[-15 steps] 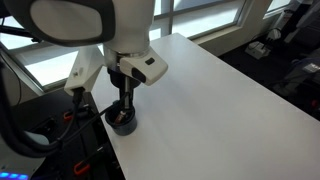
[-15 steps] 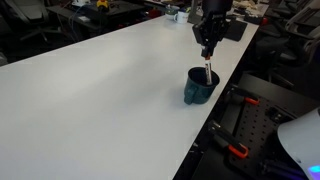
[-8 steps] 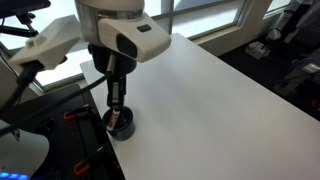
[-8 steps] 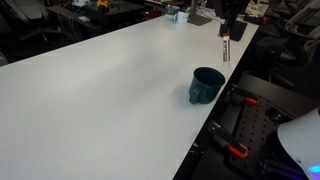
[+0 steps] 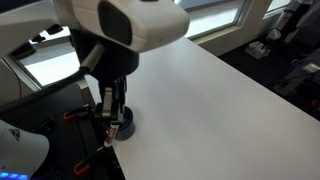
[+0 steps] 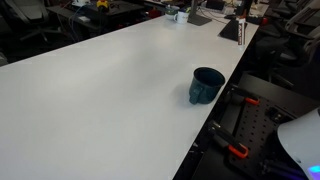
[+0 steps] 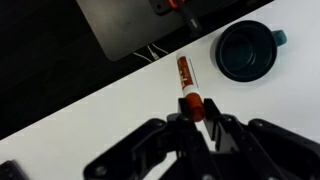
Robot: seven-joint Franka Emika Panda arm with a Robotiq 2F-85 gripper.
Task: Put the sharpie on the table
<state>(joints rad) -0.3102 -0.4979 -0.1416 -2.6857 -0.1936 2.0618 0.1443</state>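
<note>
**Sharpie gripped above the table, not yet set down**

From where I stand, the tool is clenched on the sharpie. In the wrist view its two fingers press against the lower end of the red barrel, and the rest of the pen sticks out ahead of them. The pen hangs over the white table, close to the edge where the tabletop gives way to the dark floor.

The dark cup sits off to one side, near the pen but apart from it, and its mouth shows nothing inside. In an exterior view the cup stands alone near the table's long edge. The tool is well away from it, up by the far corner. In an exterior view from the opposite side, the fingers are in plain view with the sharpie showing below them, and the cup appears just behind them.

As I judge it, the task is about halfway done. The sharpie is clear of the cup and under control, but it is carried rather than resting. I cannot tell whether its tip touches the surface, though it looks to hang above it. What remains is to lower it onto open tabletop, keeping back from the edge so it cannot roll off. Then the fingers have to release it and the tool pull back.
</note>
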